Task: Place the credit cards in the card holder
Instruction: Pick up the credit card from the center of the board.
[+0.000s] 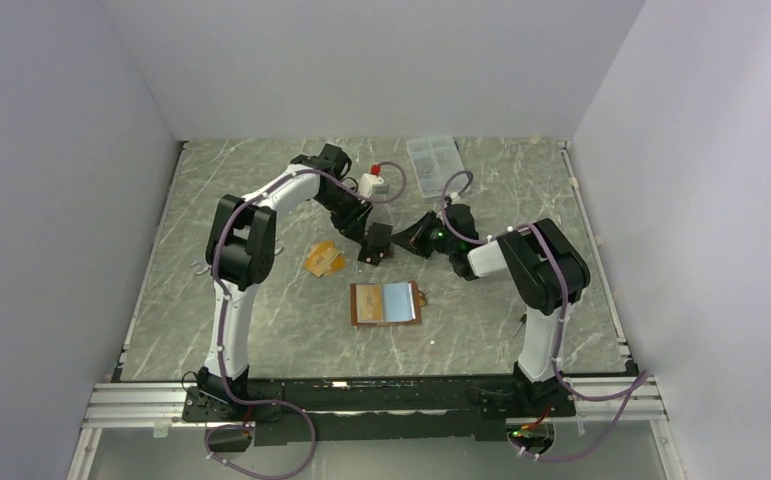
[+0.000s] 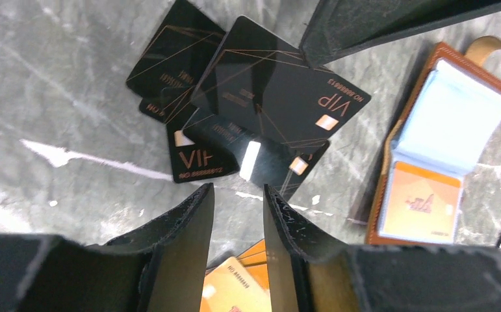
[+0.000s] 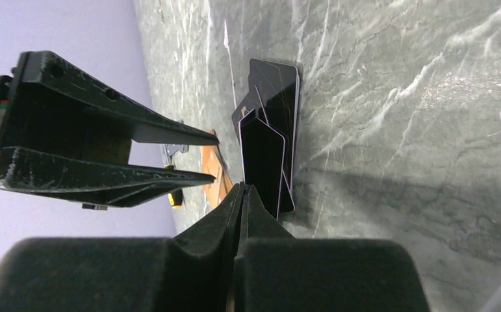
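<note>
Right gripper (image 3: 242, 188) pinches black card (image 2: 267, 84) beside left gripper (image 2: 238, 190)

Left arm (image 1: 242, 243) and right arm (image 1: 546, 265): black joints, white links; lilac cables (image 1: 215, 300) alongside (fingers (image 2: 182, 250) scuffed matte black).

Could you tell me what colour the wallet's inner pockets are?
Pale blue pockets, clearest in left wrist view.
</note>
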You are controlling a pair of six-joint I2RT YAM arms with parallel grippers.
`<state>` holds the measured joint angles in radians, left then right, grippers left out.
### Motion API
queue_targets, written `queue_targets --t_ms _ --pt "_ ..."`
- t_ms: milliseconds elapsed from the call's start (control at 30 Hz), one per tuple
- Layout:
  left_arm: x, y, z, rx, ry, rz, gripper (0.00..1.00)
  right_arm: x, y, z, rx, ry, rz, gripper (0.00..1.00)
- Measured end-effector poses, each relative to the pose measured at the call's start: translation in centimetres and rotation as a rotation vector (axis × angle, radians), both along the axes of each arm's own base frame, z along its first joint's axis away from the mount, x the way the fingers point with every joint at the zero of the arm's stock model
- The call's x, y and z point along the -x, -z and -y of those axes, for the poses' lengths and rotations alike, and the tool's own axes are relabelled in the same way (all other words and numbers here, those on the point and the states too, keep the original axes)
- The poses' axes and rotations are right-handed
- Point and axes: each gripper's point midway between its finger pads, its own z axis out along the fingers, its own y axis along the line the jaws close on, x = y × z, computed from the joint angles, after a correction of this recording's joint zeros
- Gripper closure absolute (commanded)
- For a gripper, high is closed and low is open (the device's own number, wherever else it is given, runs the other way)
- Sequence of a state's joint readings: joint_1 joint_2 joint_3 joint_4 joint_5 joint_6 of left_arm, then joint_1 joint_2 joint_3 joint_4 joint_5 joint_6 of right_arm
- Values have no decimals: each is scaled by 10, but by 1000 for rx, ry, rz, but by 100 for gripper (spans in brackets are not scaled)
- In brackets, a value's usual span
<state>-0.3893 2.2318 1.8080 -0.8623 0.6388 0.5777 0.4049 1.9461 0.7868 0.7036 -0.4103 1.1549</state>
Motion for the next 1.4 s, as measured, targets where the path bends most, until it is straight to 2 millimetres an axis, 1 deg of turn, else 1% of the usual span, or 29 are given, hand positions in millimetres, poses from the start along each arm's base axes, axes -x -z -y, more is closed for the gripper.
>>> queue_targets --t_ms 200,267,333,400,533,700,833,967,1167,1400 --pt "11 -7 12 57 -15 -69 58 -3 -12 6 0 15 34 100" --pt "15 -10 16 79 -29 -100 60 -3 -14 7 5 14 39 100" --pt "16 -11 18 87 -38 -115 66 -3 -14 7 11 13 43 100" --pt "15 -10 19 78 -50 -113 69 -2 -13 8 19 10 43 100" --pt "13 -2 22 4 -61 -75 72 0 -8 9 37 3 35 100" --pt "3 6 30 -57 -61 -23 77 3 -2 11 52 -1 20 100" --pt "-2 17 34 -86 -59 -18 80 6 1 12 54 -3 12 100" --pt "-8 17 34 -96 -64 -9 81 6 1 11 50 -6 15 100" --pt "-7 18 36 -110 -54 0 84 8 5 8 47 -17 9 100" --pt "-8 19 38 -133 -29 19 90 15 16 0 45 -51 -17 95"
